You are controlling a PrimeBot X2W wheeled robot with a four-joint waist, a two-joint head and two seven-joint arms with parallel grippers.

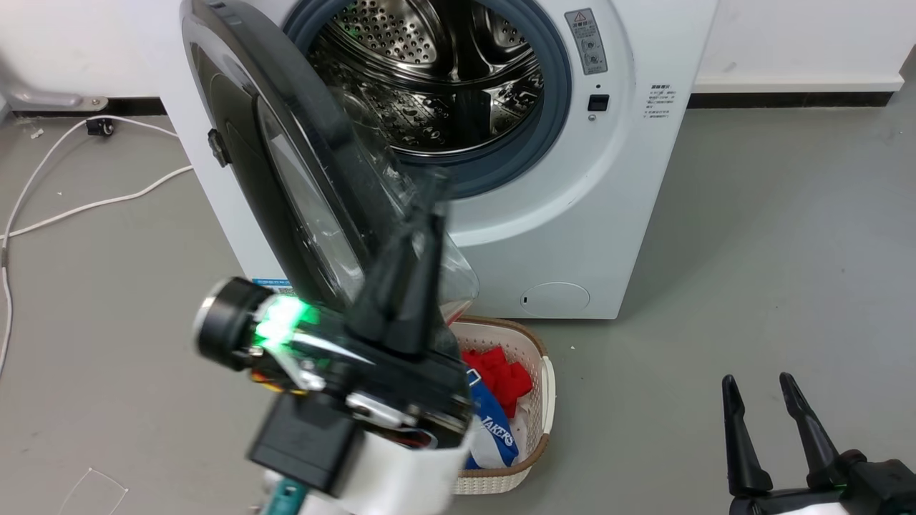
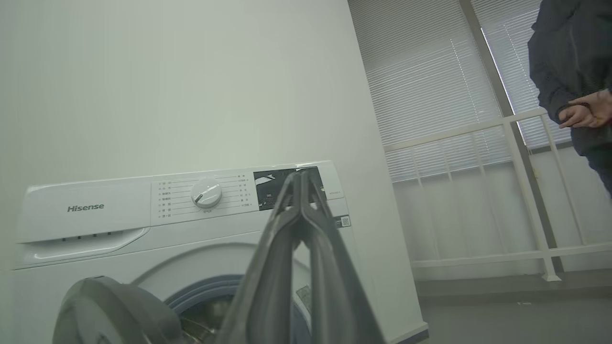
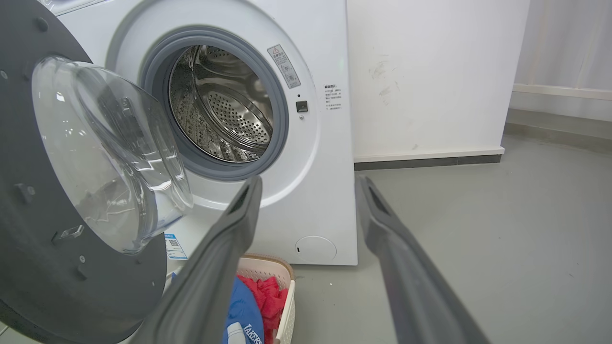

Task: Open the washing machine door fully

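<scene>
The washing machine door (image 1: 236,136) is glossy black, round, with bulging glass.

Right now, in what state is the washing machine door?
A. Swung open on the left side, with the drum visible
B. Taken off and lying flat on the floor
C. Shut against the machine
A: the washing machine door stands swung out on the left side, and the steel drum shows bare inside the grey ring.
</scene>
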